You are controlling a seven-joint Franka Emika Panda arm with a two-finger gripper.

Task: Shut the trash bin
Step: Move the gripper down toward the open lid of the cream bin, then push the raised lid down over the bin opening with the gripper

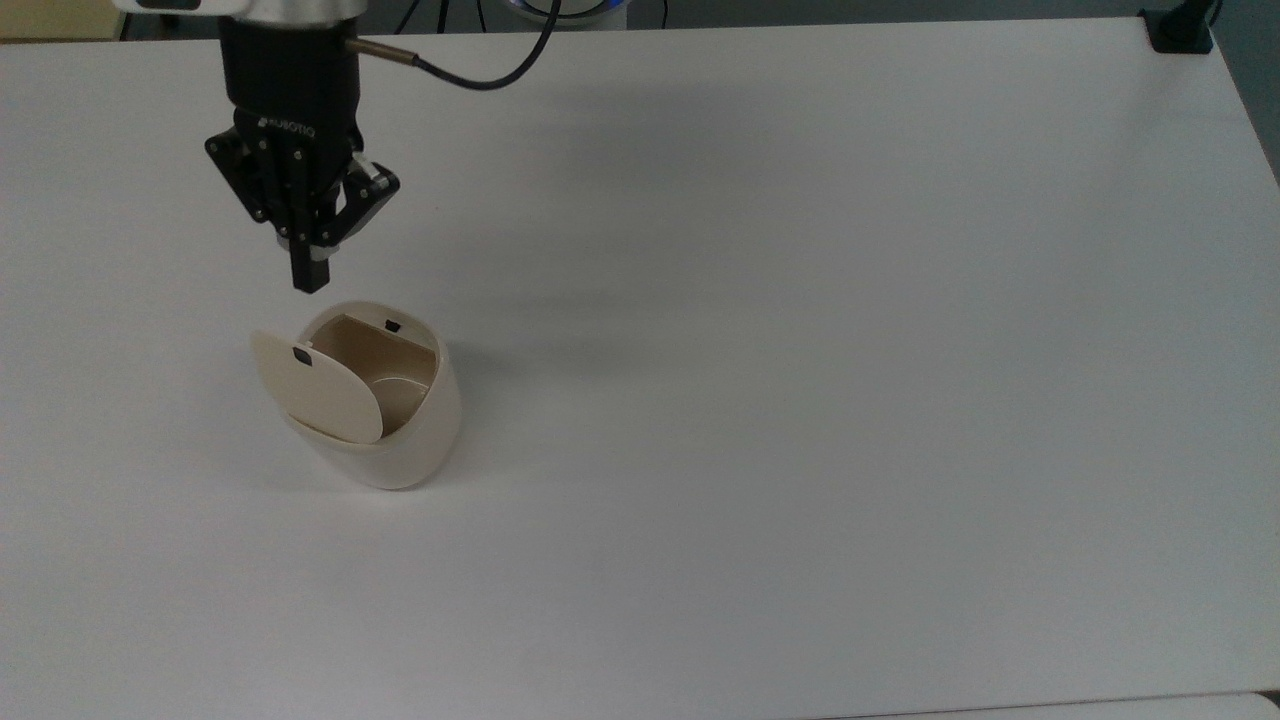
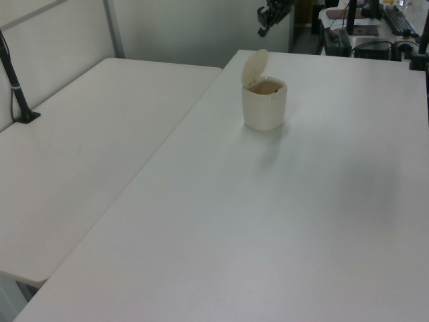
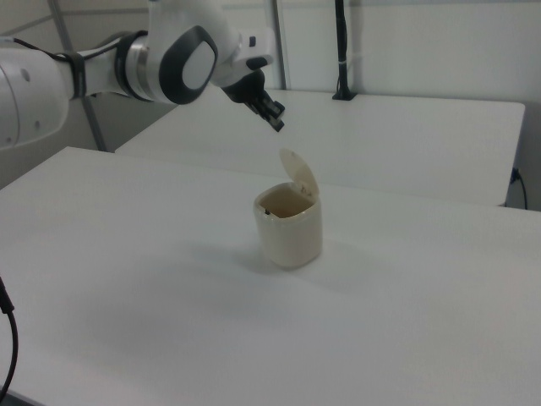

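The trash bin (image 1: 385,420) stands on the white worktop (image 1: 800,350), toward the top view's left, its hinged lid (image 1: 315,387) raised upright (the brown inside shows). The black hand (image 1: 310,281) hangs in the air above the lid, apart from it, fingers pressed together and holding nothing, pointing down toward the bin.
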